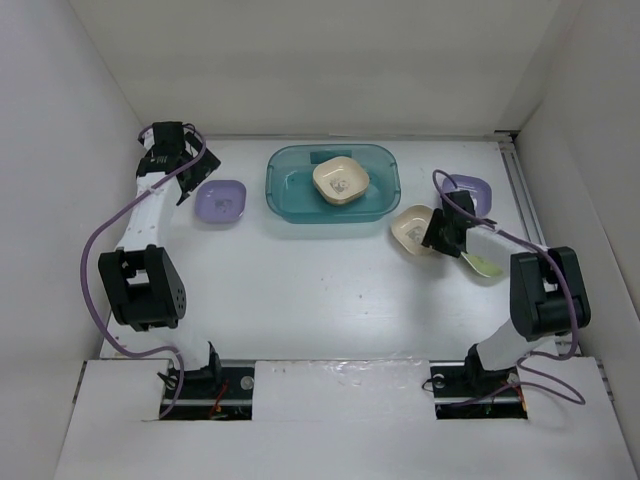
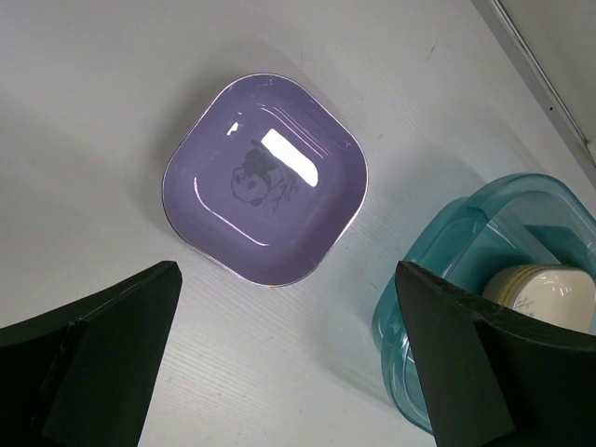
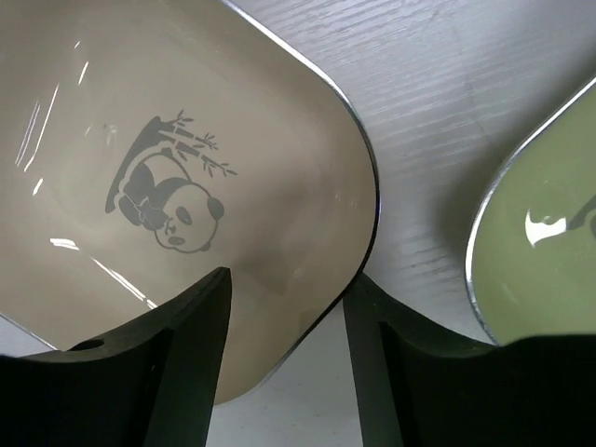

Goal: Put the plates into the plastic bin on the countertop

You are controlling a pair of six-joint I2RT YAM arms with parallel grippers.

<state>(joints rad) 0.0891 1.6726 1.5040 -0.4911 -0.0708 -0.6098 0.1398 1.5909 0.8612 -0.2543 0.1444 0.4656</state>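
Note:
The teal plastic bin point(image 1: 290, 190) stands at the back centre with a stack of cream plates point(image 1: 340, 181) inside; both show at the right of the left wrist view, the bin point(image 2: 438, 307) and the plates point(image 2: 549, 293). A lavender plate point(image 1: 221, 201) lies left of the bin on the countertop point(image 1: 320, 290). My left gripper point(image 1: 185, 165) is open and empty above it; the plate point(image 2: 265, 182) lies just beyond the gripper point(image 2: 287, 279). My right gripper point(image 1: 440, 235) is closing, its jaws straddling the rim of another cream plate point(image 1: 410, 226), seen close up point(image 3: 186, 140) with the gripper point(image 3: 289, 277).
A pale green plate point(image 1: 484, 264) lies right of the right gripper and shows in the right wrist view point(image 3: 540, 251). Another lavender plate point(image 1: 470, 188) lies behind it. White walls bound the counter; a rail point(image 1: 520, 190) runs along the right side.

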